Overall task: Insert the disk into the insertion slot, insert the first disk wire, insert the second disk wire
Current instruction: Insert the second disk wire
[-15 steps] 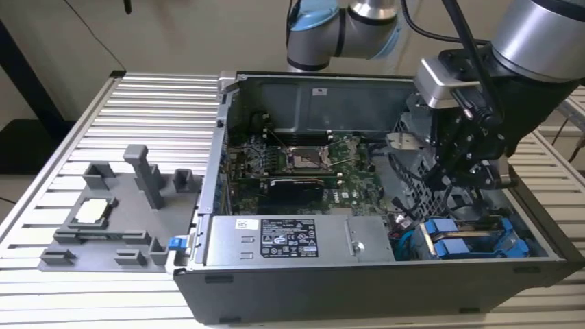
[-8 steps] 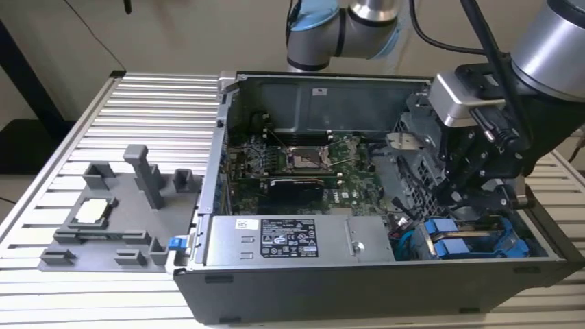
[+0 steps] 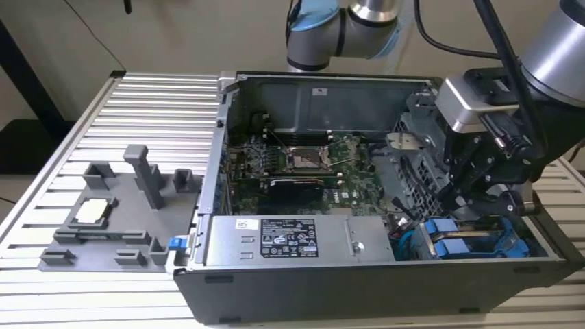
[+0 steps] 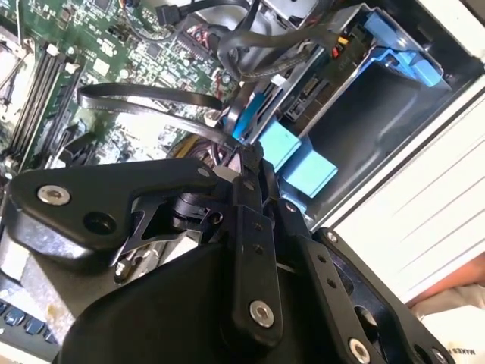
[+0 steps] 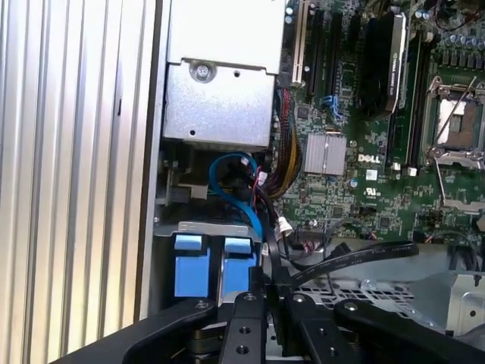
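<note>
The hand (image 3: 498, 199) hovers over the computer case's drive corner, fingers pinched together on a flat black cable (image 5: 356, 258). The disk (image 3: 454, 247) already sits in the insertion slot (image 3: 512, 240), at the case's four o'clock, so the cable hangs just above it for plugging.

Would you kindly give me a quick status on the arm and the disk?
Tool low over the drive cage, pinching a black cable. Blue-framed disk seated in its bay. Loose cables crowd the cage.

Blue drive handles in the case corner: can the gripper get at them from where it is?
Probably yes: the gripper hangs just beside the blue handles, with only loose black cables nearby.
</note>
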Action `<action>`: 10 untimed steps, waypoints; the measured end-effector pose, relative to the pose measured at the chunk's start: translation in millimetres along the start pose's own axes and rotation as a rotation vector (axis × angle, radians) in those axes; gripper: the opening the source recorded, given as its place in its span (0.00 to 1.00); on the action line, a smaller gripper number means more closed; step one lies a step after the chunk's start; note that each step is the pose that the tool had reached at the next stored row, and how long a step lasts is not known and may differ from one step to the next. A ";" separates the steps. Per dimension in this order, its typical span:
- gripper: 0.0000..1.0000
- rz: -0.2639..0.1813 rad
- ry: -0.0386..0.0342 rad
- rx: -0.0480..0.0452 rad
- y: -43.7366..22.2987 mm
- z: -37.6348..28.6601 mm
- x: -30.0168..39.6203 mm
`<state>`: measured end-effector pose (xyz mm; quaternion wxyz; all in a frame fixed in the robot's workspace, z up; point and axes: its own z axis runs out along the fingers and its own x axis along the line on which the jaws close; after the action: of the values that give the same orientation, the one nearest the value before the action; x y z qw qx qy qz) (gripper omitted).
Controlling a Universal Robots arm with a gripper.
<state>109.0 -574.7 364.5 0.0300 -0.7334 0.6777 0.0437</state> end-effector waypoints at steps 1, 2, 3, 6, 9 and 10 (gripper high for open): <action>0.16 0.001 -0.0005 -0.0061 -1.9 0.0 1.0; 0.16 0.001 -0.0010 -0.0122 -3.6 0.1 1.9; 0.16 0.002 -0.0015 -0.0197 -5.7 0.1 2.8; 0.16 0.004 -0.0031 -0.0386 -12.1 0.2 6.6; 0.16 0.004 -0.0083 -0.0411 -17.9 0.8 10.0; 0.16 0.004 -0.0112 -0.0412 -19.7 1.0 11.1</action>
<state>129.4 -584.0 362.0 0.0186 -0.7323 0.6780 0.0618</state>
